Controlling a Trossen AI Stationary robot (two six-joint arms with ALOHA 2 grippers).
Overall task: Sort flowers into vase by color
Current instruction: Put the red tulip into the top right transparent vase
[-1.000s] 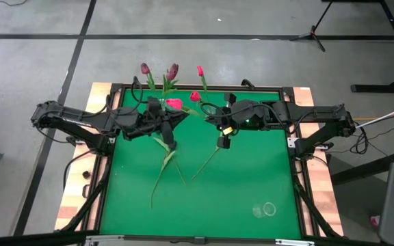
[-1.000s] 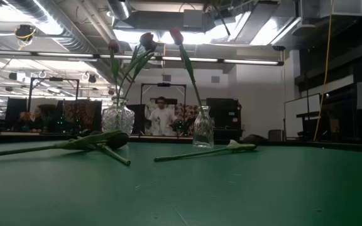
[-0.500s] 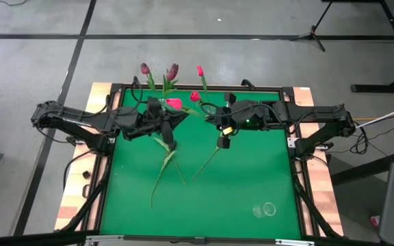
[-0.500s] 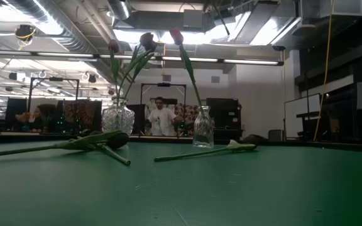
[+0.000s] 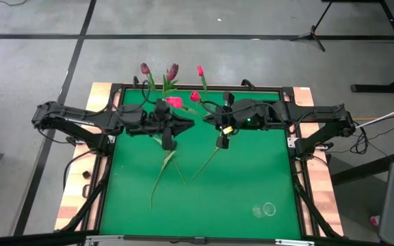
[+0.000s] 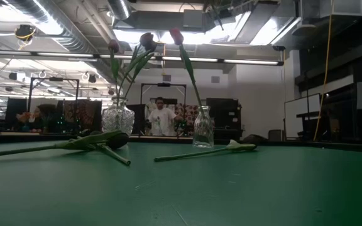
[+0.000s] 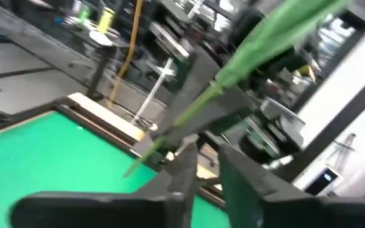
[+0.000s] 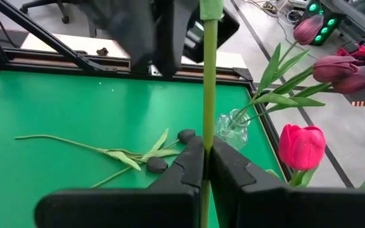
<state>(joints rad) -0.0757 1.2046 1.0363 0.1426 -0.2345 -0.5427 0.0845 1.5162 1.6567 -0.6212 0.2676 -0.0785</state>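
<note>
Both grippers hang above the far middle of the green table. My left gripper (image 5: 185,123) (image 7: 208,151) is opening slightly; a bright pink head (image 5: 174,102) floats just beyond it. My right gripper (image 5: 209,117) (image 8: 206,155) is shut on a green stem, with a pink head (image 5: 195,96) (image 8: 303,147) beside it. Two glass vases stand at the far edge: the left one (image 6: 118,117) holds dusky purple flowers (image 5: 172,70), the right one (image 6: 202,127) a pink one (image 5: 200,70). Three flowers (image 5: 164,162) (image 6: 87,143) lie flat on the table, two of them crossed. My left gripper holds nothing between the fingertips (image 7: 185,158). A stem slants past just beyond them and is lifted clear of the table. My right gripper pinches its green stem (image 8: 208,107) between both fingers (image 8: 192,161). The stem runs on past the fingers both ways and is lifted clear of the table.
A small clear glass thing (image 5: 265,209) sits near the table's near right corner. A black frame (image 5: 299,171) rims the table. The near half of the green mat (image 6: 231,188) lies open. People stand in the room behind the vases (image 6: 161,116).
My left gripper has moved a little toward the table's right, closer to my right gripper, and its arm now lies more level. The right arm and the flowers on the table have kept still.
</note>
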